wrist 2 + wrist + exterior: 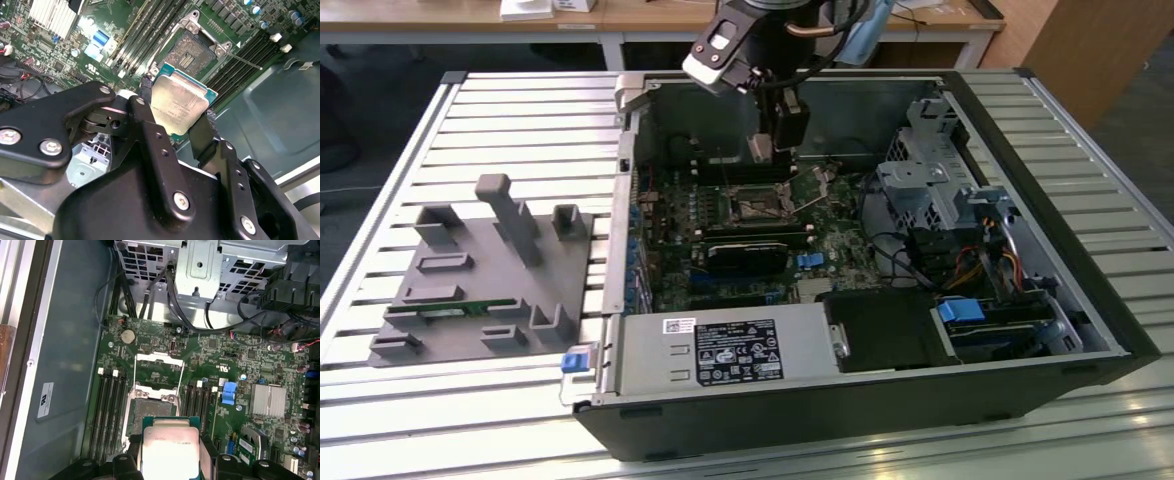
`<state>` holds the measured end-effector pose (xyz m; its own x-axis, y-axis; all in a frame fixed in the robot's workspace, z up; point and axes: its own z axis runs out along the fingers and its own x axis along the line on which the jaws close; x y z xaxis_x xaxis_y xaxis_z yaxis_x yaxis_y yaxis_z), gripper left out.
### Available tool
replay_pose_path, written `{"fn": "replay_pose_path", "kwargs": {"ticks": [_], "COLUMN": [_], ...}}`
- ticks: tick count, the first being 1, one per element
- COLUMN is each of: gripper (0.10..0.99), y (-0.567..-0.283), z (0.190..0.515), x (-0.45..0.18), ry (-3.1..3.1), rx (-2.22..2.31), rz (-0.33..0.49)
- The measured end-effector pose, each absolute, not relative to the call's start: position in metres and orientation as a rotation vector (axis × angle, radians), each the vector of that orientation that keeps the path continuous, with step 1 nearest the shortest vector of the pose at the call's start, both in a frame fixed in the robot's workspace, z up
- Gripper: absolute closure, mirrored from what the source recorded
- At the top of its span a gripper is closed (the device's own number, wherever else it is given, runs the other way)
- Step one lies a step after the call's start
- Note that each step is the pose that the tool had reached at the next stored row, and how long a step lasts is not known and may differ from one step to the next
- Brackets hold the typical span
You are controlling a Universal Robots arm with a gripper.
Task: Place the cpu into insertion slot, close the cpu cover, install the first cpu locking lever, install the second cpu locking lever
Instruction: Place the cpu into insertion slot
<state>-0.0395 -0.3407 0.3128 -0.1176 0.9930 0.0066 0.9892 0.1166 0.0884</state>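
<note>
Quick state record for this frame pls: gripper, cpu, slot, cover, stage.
gripper: shut on cpu, above the motherboard
cpu: held by two opposite edges, metal top showing, not in slot
slot: empty, pin field exposed
cover: open, swung off the slot
stage: cpu not yet placed

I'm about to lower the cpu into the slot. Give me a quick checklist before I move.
1. Grip: ok, the gripper is shut on the cpu by its edges.
2. Slot exposed: ok, pin field bare.
3. Cover open: ok, flipped off the slot.
4. Lever out of the way: ok, it sticks out clear of the slot.
5. Cpu squarely over the slot: cannot tell.
6. Cpu corner orientation matches the slot: cannot tell.
</note>
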Motion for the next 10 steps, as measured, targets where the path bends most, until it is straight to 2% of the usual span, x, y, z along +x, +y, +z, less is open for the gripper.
{"fn": "replay_pose_path", "kwargs": {"ticks": [10], "gripper": [0.545], "y": [-0.3407], "z": [0.3096], "x": [-0.0396], "ry": [2.306], "rx": [2.05], "rz": [0.108]}}
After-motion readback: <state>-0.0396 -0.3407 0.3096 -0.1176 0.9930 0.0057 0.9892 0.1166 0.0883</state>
